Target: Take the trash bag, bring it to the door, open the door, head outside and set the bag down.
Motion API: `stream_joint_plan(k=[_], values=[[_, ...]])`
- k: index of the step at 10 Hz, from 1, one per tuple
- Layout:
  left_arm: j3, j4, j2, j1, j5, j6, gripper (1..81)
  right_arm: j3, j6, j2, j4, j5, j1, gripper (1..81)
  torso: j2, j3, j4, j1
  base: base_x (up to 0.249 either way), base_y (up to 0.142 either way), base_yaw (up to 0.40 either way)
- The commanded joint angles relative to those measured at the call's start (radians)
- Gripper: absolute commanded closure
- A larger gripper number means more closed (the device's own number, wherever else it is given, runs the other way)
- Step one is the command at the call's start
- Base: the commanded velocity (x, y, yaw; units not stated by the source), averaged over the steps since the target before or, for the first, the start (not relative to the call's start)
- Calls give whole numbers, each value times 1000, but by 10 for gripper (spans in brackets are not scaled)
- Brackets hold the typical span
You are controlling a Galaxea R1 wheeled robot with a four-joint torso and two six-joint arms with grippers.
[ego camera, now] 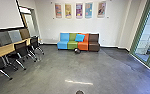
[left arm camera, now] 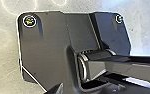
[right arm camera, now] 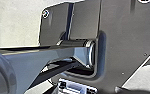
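Along the far wall: a low sofa in blue, green, orange and brown sections [ego camera: 78,45] is standing beneath a row of colourful posters [ego camera: 79,10], with a bright blue cushion [ego camera: 79,37] leaning on its back.
Floor before the sofa: a small, dark, rounded object [ego camera: 77,51] is lying on the smooth grey floor [ego camera: 58,65]; whether it is the trash bag, I cannot tell, so the bag's place is remaining uncertain.
Robot's left: black-backed chairs with shiny legs [ego camera: 22,48] are standing beside a long, light-wood table [ego camera: 9,48].
Robot's right: a tall, green-framed glass wall [ego camera: 148,37] is running along the room; I cannot tell whether it is including the task's door.
Left gripper, right gripper: how far either is opening, and whether either is holding anything, I cannot tell.
Step in hand: probably driving or positioning indoors, though whether the bag is being carried is staying unclear.
Next move: any driving is calling for clearance from the chair legs and glass.
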Motion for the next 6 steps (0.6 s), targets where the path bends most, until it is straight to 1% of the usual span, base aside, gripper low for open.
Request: stream_joint_plan(k=[1,6], values=[[6,-5,-1,-47,51,-1,10,18,-3,-11,6,-61,37,10,0,0,0,0,170,0,0],[9,-7,2,-47,37,-1,10,25,-3,-39,6,-58,28,10,0,0,0,0,180,0,0]])
